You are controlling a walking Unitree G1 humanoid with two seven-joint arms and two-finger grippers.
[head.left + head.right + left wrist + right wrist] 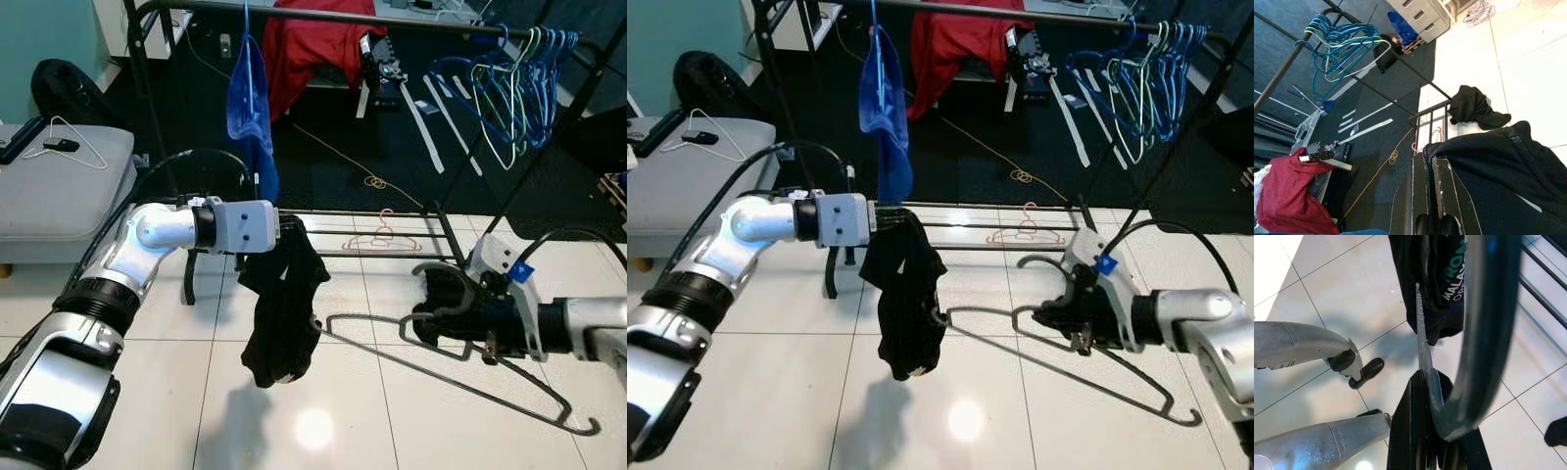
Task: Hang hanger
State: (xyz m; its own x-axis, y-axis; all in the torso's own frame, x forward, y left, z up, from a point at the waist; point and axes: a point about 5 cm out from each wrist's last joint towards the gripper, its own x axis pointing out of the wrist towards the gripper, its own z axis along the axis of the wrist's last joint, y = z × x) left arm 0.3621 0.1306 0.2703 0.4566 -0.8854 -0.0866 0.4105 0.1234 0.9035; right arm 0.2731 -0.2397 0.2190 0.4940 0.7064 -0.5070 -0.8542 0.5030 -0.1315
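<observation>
Head views: my right gripper (446,318) was clamped on the dark hanger (441,367), long axis level, one end reaching the black garment (284,308) pinched shut in my left gripper (284,235); the rail (323,14) stood above, well apart.

Left wrist view: fingers closed on cloth.

Right wrist view: fingers apparently nipping the hanger's wire.

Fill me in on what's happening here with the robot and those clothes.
The left gripper is clamped on a black garment that dangles above the tiled floor. The right gripper is shut on a dark hanger, one end of which is just at the garment's edge. The clothes rack behind already holds a blue garment and a bunch of blue hangers.
</observation>
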